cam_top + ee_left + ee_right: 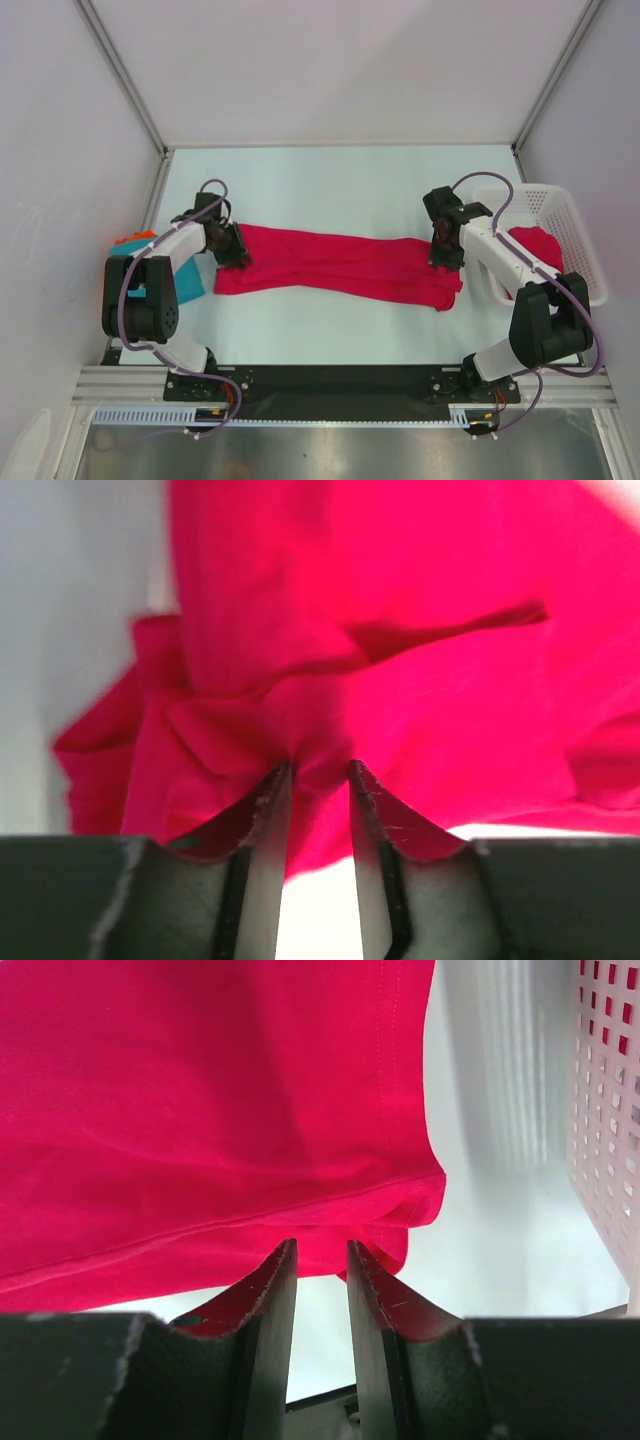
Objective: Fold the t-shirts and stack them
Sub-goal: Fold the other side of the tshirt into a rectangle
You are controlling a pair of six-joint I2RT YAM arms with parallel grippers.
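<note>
Crimson cloth spans the white table (330,190): one crimson t-shirt (340,265) lies stretched out in a long band from left to right, between our two arms. At its left end we see the left gripper (233,252) with its fingers (262,820) drawn close, closing over a bunched fold of the shirt at their tips. At the right end the right gripper (446,255) hovers with its jaws part open and empty above the shirt's hem, just beside the white mesh basket (580,240). A second crimson t-shirt (538,245) lies inside that basket. A teal t-shirt (187,280) lies at the table's left edge, partly hidden behind the left arm.
</note>
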